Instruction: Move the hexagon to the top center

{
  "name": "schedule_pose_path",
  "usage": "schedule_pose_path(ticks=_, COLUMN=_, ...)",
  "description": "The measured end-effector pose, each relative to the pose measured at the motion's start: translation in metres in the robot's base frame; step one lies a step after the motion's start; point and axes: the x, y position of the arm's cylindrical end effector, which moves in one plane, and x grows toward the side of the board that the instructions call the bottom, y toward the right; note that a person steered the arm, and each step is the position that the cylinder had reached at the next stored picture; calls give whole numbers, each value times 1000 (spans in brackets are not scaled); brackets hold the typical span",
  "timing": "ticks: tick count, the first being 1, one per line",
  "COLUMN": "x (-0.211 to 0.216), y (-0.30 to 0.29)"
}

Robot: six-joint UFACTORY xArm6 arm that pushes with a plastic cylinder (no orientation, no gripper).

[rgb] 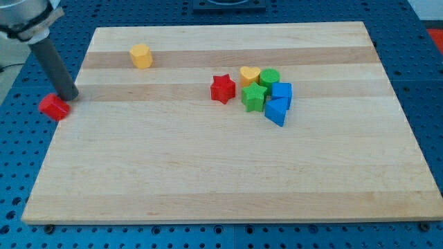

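Note:
A yellow hexagon block (pixel 140 56) sits near the board's top left. My tip (pixel 70 96) is at the board's left edge, well down and left of the hexagon, touching the top right of a red block (pixel 54 106) that lies off the board's left edge. The rod (pixel 55 68) slants up to the view's top left.
A red star (pixel 222 88) sits near the middle. Right of it is a cluster: a yellow heart (pixel 249 74), a green round block (pixel 269 77), a green star (pixel 253 97), and two blue blocks (pixel 281 93) (pixel 275 111). The wooden board (pixel 228 173) rests on a blue perforated table.

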Motion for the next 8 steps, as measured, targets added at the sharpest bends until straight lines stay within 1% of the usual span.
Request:
schedule_pose_path(ticks=1, x=0, y=12)
schedule_pose_path(ticks=2, x=-38, y=7)
schedule_pose_path(ticks=3, x=-87, y=4)
schedule_pose_path(ticks=4, x=-116, y=66)
schedule_pose_path(ticks=5, x=-104, y=153)
schedule_pose_path(ticks=6, x=-104, y=196)
schedule_pose_path(ticks=7, x=-164, y=197)
schedule_pose_path(ticks=8, x=-196, y=149)
